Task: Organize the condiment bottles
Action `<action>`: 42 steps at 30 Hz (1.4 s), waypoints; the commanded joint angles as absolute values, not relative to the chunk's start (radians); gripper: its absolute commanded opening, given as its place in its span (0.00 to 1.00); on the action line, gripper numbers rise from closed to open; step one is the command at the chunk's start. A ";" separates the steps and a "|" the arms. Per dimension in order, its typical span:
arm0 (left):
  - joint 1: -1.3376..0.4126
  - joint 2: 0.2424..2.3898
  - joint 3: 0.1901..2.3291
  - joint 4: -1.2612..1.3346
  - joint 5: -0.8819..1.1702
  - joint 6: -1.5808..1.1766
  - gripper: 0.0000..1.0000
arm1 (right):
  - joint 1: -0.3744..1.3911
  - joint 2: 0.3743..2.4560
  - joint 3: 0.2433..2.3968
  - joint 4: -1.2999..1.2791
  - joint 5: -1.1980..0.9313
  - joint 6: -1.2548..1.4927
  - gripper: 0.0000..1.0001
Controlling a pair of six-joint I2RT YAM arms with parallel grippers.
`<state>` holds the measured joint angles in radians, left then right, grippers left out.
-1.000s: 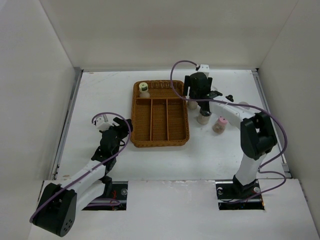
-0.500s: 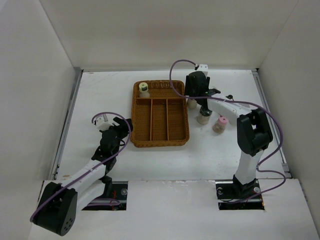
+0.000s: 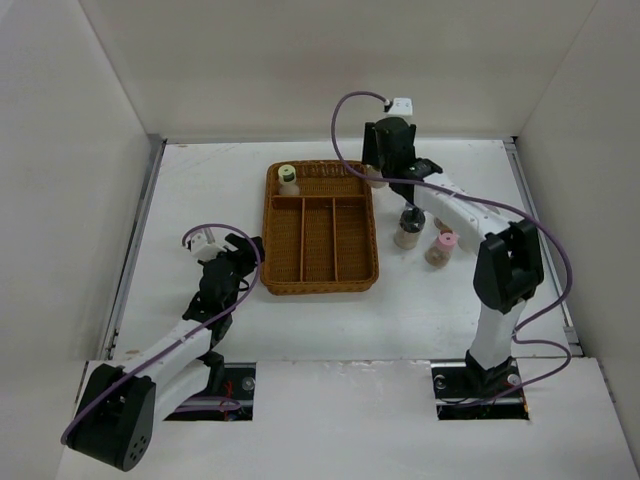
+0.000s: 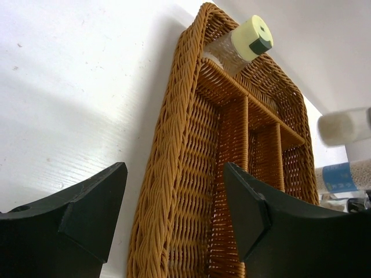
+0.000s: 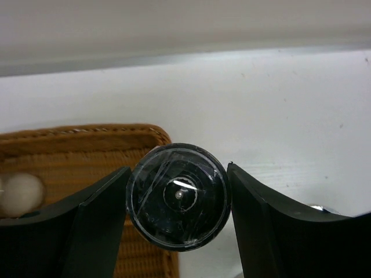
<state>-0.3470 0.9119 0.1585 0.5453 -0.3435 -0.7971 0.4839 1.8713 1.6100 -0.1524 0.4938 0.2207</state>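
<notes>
My right gripper is shut on a black-lidded condiment bottle and holds it in the air over the back right corner of the wicker tray. Both fingers press the lid's sides. A yellow-green-lidded jar stands in the tray's back left compartment, also in the left wrist view. On the table right of the tray stand a black-lidded jar and a pink-lidded one. My left gripper is part open and empty in the air by the tray's left rim.
Taller bottles with blue-white labels show at the right edge of the left wrist view. White walls enclose the table on three sides. The tray's three long front compartments hold nothing. My right arm's forearm spans above the loose jars.
My right gripper has closed on the black-lidded bottle, lifted it off the table and carried it back and left to the tray's corner. The left arm has not moved.
</notes>
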 commanded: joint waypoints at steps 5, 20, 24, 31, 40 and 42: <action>-0.338 0.905 0.150 0.594 -0.336 -0.805 0.66 | 0.574 1.937 1.825 -0.055 0.453 0.218 0.50; -0.335 0.896 0.144 0.600 -0.325 -0.810 0.66 | 0.651 2.227 2.026 -0.051 0.371 0.288 0.51; -0.335 0.913 0.149 0.601 -0.321 -0.810 0.66 | 0.665 2.249 2.013 -0.051 0.374 0.288 0.56; -0.334 0.917 0.150 0.604 -0.310 -0.813 0.66 | 0.676 2.221 1.965 -0.023 0.371 0.296 0.65; -0.334 0.893 0.144 0.601 -0.318 -0.811 0.66 | 0.676 2.070 1.847 -0.006 0.371 0.295 0.90; -0.332 0.899 0.146 0.598 -0.318 -0.811 0.66 | 0.667 1.978 1.780 0.015 0.374 0.287 0.89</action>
